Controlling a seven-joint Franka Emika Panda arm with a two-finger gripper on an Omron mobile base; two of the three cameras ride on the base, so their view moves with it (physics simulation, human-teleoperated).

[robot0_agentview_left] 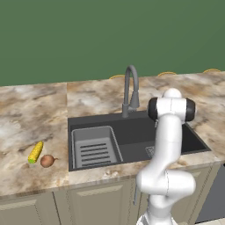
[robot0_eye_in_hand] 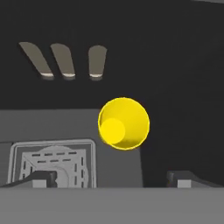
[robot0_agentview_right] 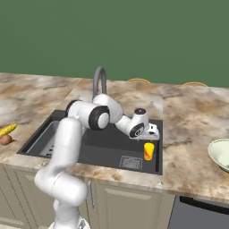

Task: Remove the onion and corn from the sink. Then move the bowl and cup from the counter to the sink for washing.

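**Around the work area**

A plain dark green wall [robot0_agentview_left: 110, 35] fills the background behind the worktop. Along its foot, thin yellow arcs [robot0_agentview_right: 138, 80] peek over the back edge of the stone; what they belong to cannot be told. Below the front edge run tan cabinet doors [robot0_agentview_left: 101, 204] with framed panels, one carrying a slim vertical handle [robot0_agentview_right: 89, 193]. To the right of the doors sits a dark grey appliance front [robot0_agentview_right: 201, 217], with a darker strip along its top.
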